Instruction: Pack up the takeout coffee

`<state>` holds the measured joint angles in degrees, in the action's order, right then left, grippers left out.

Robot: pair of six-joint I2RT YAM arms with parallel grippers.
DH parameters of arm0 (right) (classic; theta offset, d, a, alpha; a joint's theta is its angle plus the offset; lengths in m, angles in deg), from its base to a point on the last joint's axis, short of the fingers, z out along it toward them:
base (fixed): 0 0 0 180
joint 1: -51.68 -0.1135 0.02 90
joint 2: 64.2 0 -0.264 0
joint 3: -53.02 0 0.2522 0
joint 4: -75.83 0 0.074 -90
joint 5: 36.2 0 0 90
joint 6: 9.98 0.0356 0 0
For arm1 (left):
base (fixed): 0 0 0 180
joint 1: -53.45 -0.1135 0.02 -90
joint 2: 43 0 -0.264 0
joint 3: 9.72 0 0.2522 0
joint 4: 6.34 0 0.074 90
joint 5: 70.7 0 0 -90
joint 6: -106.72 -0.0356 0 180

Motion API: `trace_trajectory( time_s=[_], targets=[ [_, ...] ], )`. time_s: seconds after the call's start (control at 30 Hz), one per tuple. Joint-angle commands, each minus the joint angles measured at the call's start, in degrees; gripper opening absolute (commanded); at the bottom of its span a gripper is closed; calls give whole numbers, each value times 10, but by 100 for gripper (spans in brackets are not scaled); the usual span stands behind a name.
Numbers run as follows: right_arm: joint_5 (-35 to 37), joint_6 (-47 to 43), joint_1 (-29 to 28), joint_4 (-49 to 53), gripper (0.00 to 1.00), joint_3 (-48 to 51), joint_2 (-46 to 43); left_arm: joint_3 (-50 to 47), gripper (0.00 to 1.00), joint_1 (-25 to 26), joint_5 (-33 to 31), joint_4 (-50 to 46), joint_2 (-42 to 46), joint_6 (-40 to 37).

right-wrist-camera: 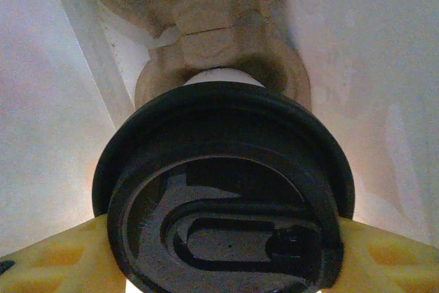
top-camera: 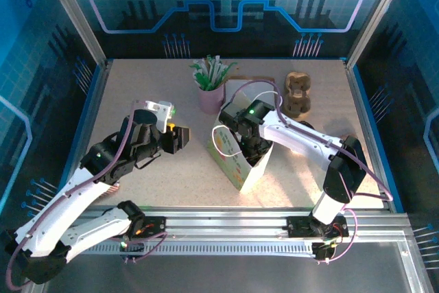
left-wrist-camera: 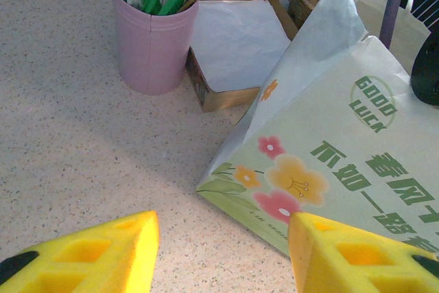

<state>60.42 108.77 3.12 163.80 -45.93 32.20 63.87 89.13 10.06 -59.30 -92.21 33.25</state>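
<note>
The takeout coffee has a black round lid (right-wrist-camera: 226, 190) on a white cup (right-wrist-camera: 223, 77) of which just a sliver shows. My right gripper (right-wrist-camera: 223, 255) is shut on it, a yellow finger (right-wrist-camera: 62, 255) pressing on each side of the lid. That gripper (top-camera: 248, 143) reaches down into the open green flowered paper bag (top-camera: 236, 168) at mid-table. Below the cup, inside the bag, lies a brown moulded cardboard carrier (right-wrist-camera: 206, 32). My left gripper (top-camera: 182, 136) hovers just left of the bag (left-wrist-camera: 343, 142), open, with bare table between its fingertips (left-wrist-camera: 130, 245).
A pink cup of green-and-white sachets (top-camera: 210, 95) stands behind the bag. A brown box of white napkins (left-wrist-camera: 236, 39) sits next to the pink cup (left-wrist-camera: 151, 46). Another cardboard carrier (top-camera: 298, 92) rests at the back right. Metal frame rails edge the table.
</note>
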Motion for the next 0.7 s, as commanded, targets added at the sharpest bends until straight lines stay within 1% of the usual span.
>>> trace_trajectory(
  time_s=[0.0, 0.67],
  targets=[
    [-15, 13, 5, -40, 47, 21, 12, -8, 53, -5, -10, -2, 4, -5],
    [-16, 12, 6, -47, 47, 33, 13, -8, 53, -5, -17, -3, 6, -10]
  ],
)
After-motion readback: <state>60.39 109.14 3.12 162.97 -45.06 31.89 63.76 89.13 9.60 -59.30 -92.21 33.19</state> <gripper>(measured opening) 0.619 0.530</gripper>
